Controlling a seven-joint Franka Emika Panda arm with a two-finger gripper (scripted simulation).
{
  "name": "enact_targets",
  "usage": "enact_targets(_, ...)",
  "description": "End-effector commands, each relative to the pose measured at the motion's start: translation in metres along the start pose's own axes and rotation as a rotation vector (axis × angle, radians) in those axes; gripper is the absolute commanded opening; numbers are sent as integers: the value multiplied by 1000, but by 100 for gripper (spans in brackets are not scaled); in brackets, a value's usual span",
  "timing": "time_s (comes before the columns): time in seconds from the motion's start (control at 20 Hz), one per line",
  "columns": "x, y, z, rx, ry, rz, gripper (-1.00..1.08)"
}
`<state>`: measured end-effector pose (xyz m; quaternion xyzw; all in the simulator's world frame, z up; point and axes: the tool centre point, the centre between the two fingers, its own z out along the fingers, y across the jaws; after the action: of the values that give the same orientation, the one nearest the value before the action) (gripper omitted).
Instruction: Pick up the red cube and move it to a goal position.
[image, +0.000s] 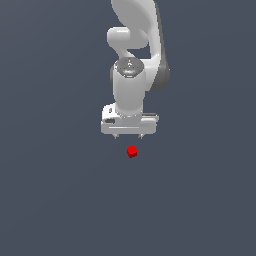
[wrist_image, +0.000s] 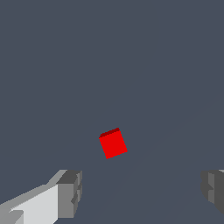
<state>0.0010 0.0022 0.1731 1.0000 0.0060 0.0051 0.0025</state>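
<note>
Arm: I see one white arm (image: 135, 60) reaching down over a plain dark grey surface (image: 50, 200); only a small red cube shows on it.

Gripper: the gripper (image: 129, 136) points downward with its jaws spread wide and nothing between them. In the wrist view the two grey fingertips (wrist_image: 70, 192) stand far apart at either side of the frame.

Red cube: the red cube (image: 132, 151) rests on the surface, just beyond the fingertips in the exterior view and close to the line between them. In the wrist view the red cube (wrist_image: 113, 143) lies ahead of the gap, turned at a slight angle to the jaws and apart from both of them.

Contact: none. I judge the gripper to be above the cube, not yet around it.

Step in hand: approach and descent for the grasp, by my reading. The lift and the carry to the goal are not yet done.

Goal position: no marker shows in either view, so I cannot say where it lies.

Method advised: I would centre the gap over the cube first, then turn the wrist until the jaws face two flat sides squarely. I would descend straight, stopping short of the surface, and close only when the cube sits midway between the fingertips.

Risk: the cube is very narrow against the jaw spread. An off-centre closure could push or spin it away.
</note>
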Motion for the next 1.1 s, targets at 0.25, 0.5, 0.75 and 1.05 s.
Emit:
enact_targets(0.25,-1,-1,8,1,0,-19,100)
enact_targets(0.5,-3,-4,33,2,-2,-78,100)
enact_targets(0.75,-6,-10,74,5,-4,-175,100)
enact_targets(1.05,-11,-15,124,8,-7,-291,100)
